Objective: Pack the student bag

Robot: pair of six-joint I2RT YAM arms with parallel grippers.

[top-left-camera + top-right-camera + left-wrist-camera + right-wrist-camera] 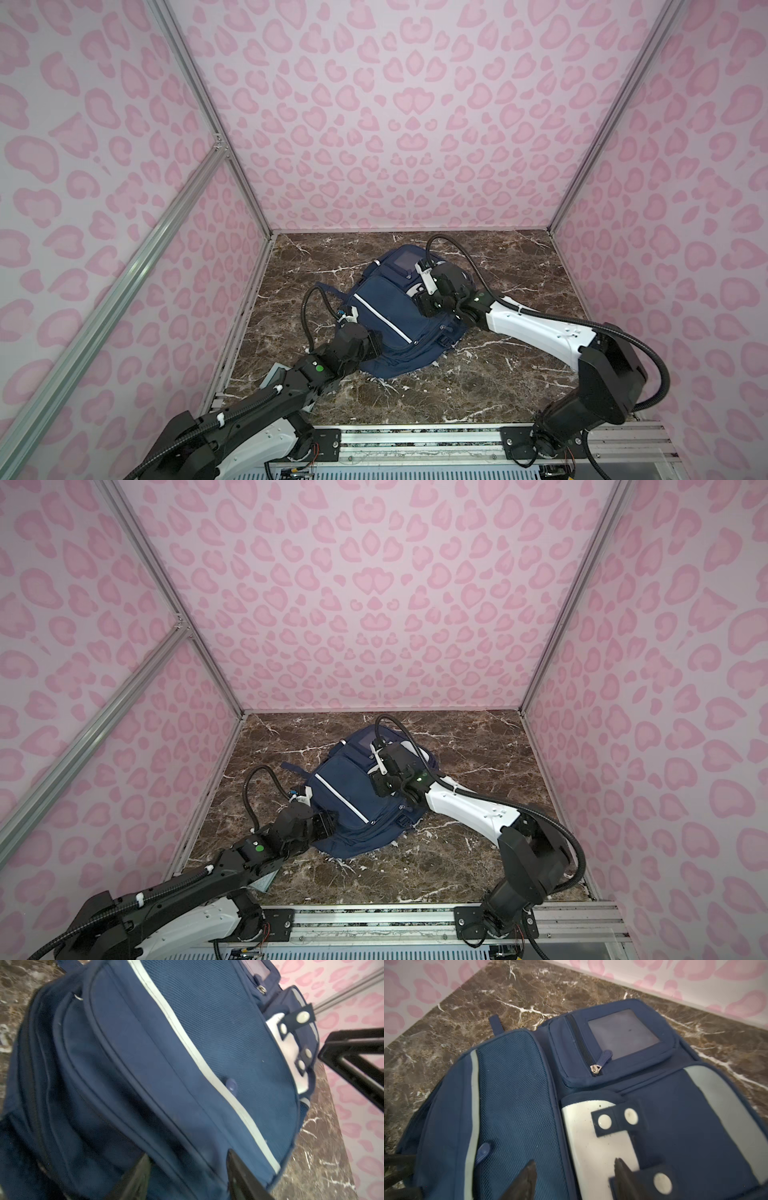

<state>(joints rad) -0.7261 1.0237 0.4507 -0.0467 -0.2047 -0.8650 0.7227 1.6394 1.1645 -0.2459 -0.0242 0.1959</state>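
The bag (395,320) lies flat and front up about mid-table, with its window pocket (623,1032) toward the back wall. Every zip that shows looks drawn shut. The window pocket's slider sits at the end of its track, and the body bulges a little, so I judge the packing largely done (what is inside cannot be seen). The only loose thing in sight is a pale flat thing (262,882) peeking out from under the left arm, too hidden to name. If it belongs in the bag, the bag must be opened, the thing put in and the zip shut again. If not, little remains but to back away.

The left gripper (187,1175) hovers at the bag's near left edge, jaws apart and holding nothing. The right gripper (574,1176) hangs over the white patch (587,1147) on the bag's right side, jaws likewise apart and empty.

The table (519,374) is dark brown marble with white veins — hard and smooth, so the fabric would likely slide on it if nudged. Walls (415,124) printed with pink spots close in three sides, held by an aluminium frame (219,143). Both arms stand on a rail (415,440) along the near edge.
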